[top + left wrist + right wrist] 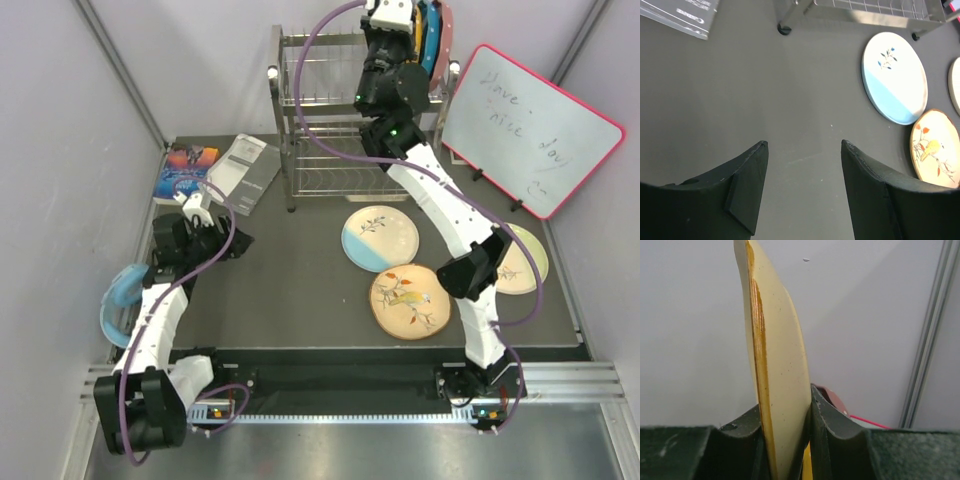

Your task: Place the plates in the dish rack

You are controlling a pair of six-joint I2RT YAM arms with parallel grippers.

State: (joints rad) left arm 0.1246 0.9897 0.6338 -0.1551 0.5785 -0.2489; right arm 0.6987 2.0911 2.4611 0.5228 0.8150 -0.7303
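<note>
1. Top external view: looks down on a dark desk [290, 290] with a shiny two-tier wire dish rack [330, 130] standing at the far side, near the back wall.
2. Right claw [785, 412]: raised high over the right end of the rack and pinching the rim of a peach plate [780, 355]. Plate held on edge, almost upright, with an orange-brown glazed line along its rim in the right wrist view. Cannot tell whether it touches the rack wires.
3. Flat on the desk in front of the rack: a blue and white plate [381, 238] painted with a small sprig. Just beside it, toward the near edge, a tan bird plate [410, 300].
4. Further right, also flat: a pale yellow plate [525, 262], partly hidden behind the right arm [450, 215].
5. Left claw [802, 145]: spread wide, nothing between its dark fingers [747, 175]. Hovers over bare desk on the left side, well apart from the plates.
6. Left wrist view: blue and white plate and bird plate at the right edge, with a rack foot and the lower wire shelf along the top.
7. Other items: a red-framed whiteboard [530, 125] with handwriting, leaning to the right of the rack. Left of the rack, a grey booklet [243, 172] and a colourful leaflet [187, 165].
</note>
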